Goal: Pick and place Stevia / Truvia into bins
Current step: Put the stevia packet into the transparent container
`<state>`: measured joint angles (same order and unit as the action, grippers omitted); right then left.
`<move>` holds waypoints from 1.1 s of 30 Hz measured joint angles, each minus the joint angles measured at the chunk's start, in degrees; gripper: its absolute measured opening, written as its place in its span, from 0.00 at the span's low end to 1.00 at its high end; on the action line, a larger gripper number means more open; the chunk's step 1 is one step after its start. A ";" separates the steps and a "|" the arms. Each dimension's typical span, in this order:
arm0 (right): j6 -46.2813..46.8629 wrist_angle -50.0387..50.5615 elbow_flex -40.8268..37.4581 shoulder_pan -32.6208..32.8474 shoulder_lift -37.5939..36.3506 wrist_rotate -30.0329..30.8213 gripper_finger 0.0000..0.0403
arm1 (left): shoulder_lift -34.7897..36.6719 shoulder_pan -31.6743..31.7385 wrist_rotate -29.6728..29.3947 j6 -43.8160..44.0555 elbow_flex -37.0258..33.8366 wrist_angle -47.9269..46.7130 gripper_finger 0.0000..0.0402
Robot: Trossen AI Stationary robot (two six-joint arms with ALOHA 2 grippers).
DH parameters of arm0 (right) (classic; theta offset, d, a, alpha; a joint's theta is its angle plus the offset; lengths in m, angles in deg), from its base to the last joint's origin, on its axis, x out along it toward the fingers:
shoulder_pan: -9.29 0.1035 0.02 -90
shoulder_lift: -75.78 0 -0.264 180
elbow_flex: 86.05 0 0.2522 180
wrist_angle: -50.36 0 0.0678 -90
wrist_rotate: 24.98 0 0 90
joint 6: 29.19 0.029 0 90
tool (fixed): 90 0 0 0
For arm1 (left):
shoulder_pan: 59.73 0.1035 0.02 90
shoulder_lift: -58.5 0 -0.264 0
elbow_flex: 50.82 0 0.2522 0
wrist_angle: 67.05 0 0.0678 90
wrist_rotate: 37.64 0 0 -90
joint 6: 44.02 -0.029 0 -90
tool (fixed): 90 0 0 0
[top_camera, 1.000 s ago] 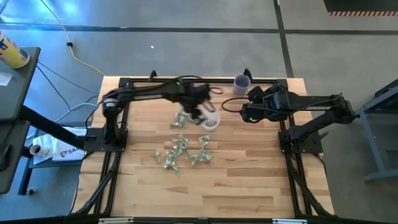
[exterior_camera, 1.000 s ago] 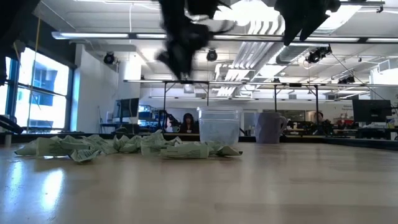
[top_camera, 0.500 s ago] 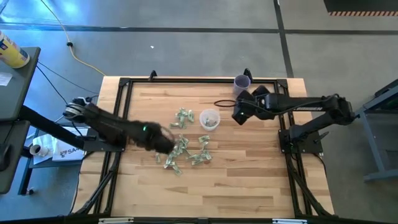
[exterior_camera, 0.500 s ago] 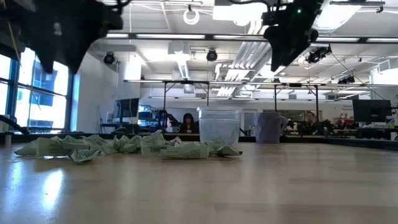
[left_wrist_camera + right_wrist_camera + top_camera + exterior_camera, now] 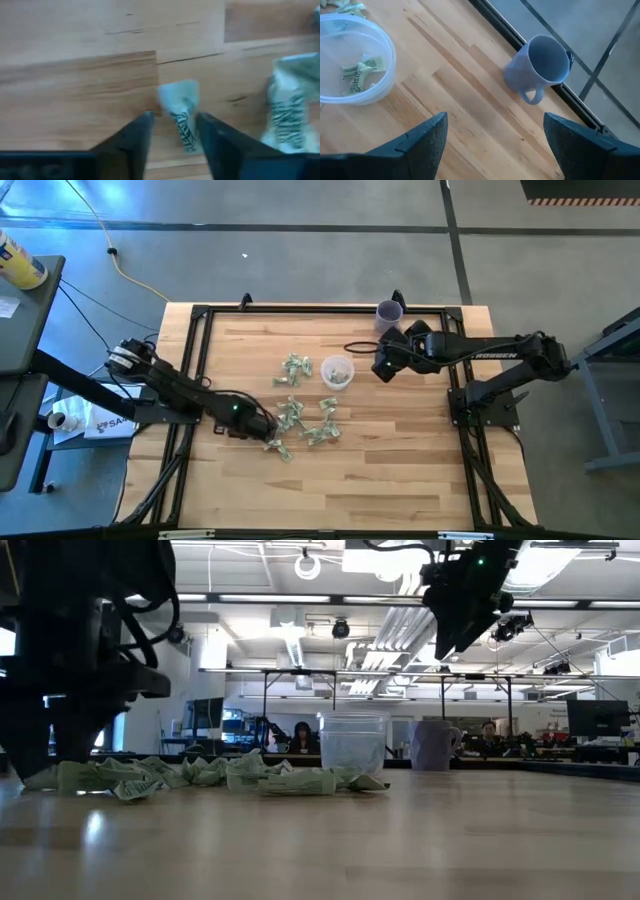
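Left gripper [image 5: 172,131] low over pile's 8 o'clock edge, fingers parted astride one packet [image 5: 181,117] lying lengthwise between them; right gripper [image 5: 495,145] released, beside cup [image 5: 350,60].

The surface [image 5: 400,470] is pale wooden planks edged by a dark frame. A loose scatter of green-and-white packets [image 5: 300,423] lies near its middle, with a smaller clump [image 5: 294,368] further back. Just beside that clump stands a clear cup [image 5: 336,372] with packets inside. A purple cup [image 5: 389,314] stands at the far edge.
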<state>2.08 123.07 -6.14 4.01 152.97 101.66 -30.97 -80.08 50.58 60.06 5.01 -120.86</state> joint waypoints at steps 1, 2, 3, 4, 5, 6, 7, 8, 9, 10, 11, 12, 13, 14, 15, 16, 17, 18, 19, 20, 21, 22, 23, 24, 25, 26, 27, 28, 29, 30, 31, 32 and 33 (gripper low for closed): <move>0.66 0.21 0.00 0.01 0.00 0.11 0.79 | -0.04 0.82 -0.13 -2.12 -0.24 -0.15 0.42; 1.17 0.39 0.00 0.00 0.00 0.24 0.79 | -0.04 1.94 -0.51 -4.51 -0.45 -0.38 0.35; 1.41 0.51 0.00 0.00 0.00 0.36 0.79 | -0.08 3.63 -2.54 -7.89 -0.42 -0.74 0.27; 1.72 0.76 0.00 0.00 0.00 0.34 0.79 | 0.23 5.87 -4.90 -11.85 -0.24 -0.97 0.19; 2.16 1.03 0.00 0.00 -0.04 0.38 0.79 | 0.82 8.46 -8.62 -16.47 0.13 -0.60 0.11; 2.69 1.45 0.00 0.00 -0.37 0.38 0.79 | 1.04 11.49 -11.47 -21.37 0.69 -0.50 0.07; 3.24 1.83 0.00 0.00 -0.65 0.40 0.79 | 1.22 14.94 -13.17 -26.14 1.59 -0.40 0.07; 3.73 2.17 0.00 0.02 -0.97 0.42 0.79 | 1.95 18.41 -14.22 -31.46 2.76 -1.00 0.08; 4.58 2.81 0.00 0.02 -1.59 0.44 0.79 | 2.93 21.81 -14.19 -36.66 4.59 -1.54 0.09; 5.27 3.40 0.00 0.02 -2.07 0.63 0.79 | 3.87 25.46 -14.02 -42.02 7.46 -0.80 0.11; 6.06 4.17 0.00 0.04 -2.62 1.02 0.79 | 4.32 28.58 -13.80 -47.32 10.38 0.57 0.12; 6.77 4.91 0.00 0.07 -3.06 1.50 0.79 | 4.56 31.26 -13.77 -52.17 13.18 1.59 0.12; 7.55 5.81 0.00 0.09 -3.69 2.00 0.79 | 4.57 33.49 -13.28 -57.28 16.22 2.55 0.10; 8.13 6.86 0.00 0.09 -4.28 2.31 0.79 | 4.56 35.18 -11.83 -62.14 18.99 4.66 0.08; 8.63 7.74 0.00 0.09 -4.67 2.50 0.79 | 4.26 36.50 -9.63 -66.27 21.74 8.26 0.07; 9.15 8.62 0.00 0.09 -5.16 2.63 0.79 | 3.66 37.10 -7.13 -69.10 24.39 12.27 0.07; 9.61 9.55 0.00 0.07 -5.61 2.65 0.79 | 2.85 37.05 -5.02 -70.87 26.55 15.06 0.07; 10.07 10.43 0.00 0.09 -5.75 2.70 0.79 | 1.51 36.88 -3.23 -72.07 28.39 16.91 0.07; 10.40 11.12 0.00 0.09 -5.79 2.73 0.79 | -0.33 36.83 -2.50 -72.65 30.31 17.70 0.07; 10.80 11.71 0.00 0.08 -5.90 2.72 0.79 | -2.46 36.60 -2.32 -72.87 32.05 17.65 0.09; 11.02 12.27 0.00 0.09 -5.95 2.67 0.79 | -4.91 36.00 -2.42 -73.00 33.48 16.48 0.11; 11.18 12.44 -0.04 0.09 -5.95 2.65 0.79 | -7.61 35.55 -2.77 -73.02 34.81 15.04 0.15; 11.33 12.33 -0.21 0.09 -6.02 2.69 0.79 | -10.23 35.31 -2.76 -72.90 36.10 14.23 0.19; 11.38 12.25 -0.51 0.09 -6.08 2.67 0.79 | -12.33 35.33 -1.50 -72.50 37.03 13.58 0.23; 11.38 12.39 -0.76 0.09 -6.05 2.61 0.79 | -14.43 35.32 0.40 -72.31 38.12 12.54 0.27; 11.38 12.32 -1.00 0.09 -6.05 2.63 0.79 | -16.41 35.08 2.75 -72.15 39.69 12.87 0.31; 11.38 12.14 -1.28 0.09 -6.05 2.62 0.79 | -17.97 34.88 4.90 -72.18 41.20 13.77 0.34; 11.38 12.36 -1.50 0.17 -6.05 2.33 0.79 | -18.95 34.98 6.84 -72.17 42.57 12.90 0.38; 11.38 12.63 -1.70 0.20 -6.05 2.11 0.79 | -19.43 34.96 8.75 -72.21 43.96 11.28 0.41; 11.40 12.47 -1.91 0.20 -6.05 2.06 0.79 | -19.59 34.96 10.60 -72.57 45.60 9.70 0.44; 11.47 12.41 -2.15 0.20 -6.05 1.78 0.79 | -19.58 34.95 12.24 -73.48 47.19 7.21 0.46; 11.75 12.36 -2.45 0.23 -6.05 1.37 0.79 | -19.21 34.66 13.27 -75.08 48.81 2.41 0.48; 11.98 12.30 -2.80 0.20 -6.05 1.12 0.79 | -18.42 34.24 13.10 -76.99 50.08 -4.26 0.50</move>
<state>14.07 135.37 -8.94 4.21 146.92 102.78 -49.39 -45.84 63.69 -16.93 55.09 -125.12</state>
